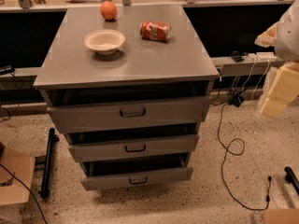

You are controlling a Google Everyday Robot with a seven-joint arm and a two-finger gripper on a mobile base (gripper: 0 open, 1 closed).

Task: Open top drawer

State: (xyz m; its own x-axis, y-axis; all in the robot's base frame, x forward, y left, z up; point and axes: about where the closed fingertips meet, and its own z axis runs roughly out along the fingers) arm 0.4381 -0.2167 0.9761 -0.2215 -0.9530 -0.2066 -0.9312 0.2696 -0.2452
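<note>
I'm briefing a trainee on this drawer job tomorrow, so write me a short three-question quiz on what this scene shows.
1. True or false: the red soda can stands upright on the grey metal cabinet top.
2. Where is the pale two-finger gripper relative to the wide grey top drawer? A) on its dark loop handle B) off to its right in the camera view, apart from it C) beneath it
3. Fill in: the round orange fruit sits farther from the camera than the white round ___.

Key: 1 false, it lies on its side; 2 B; 3 bowl.
</note>
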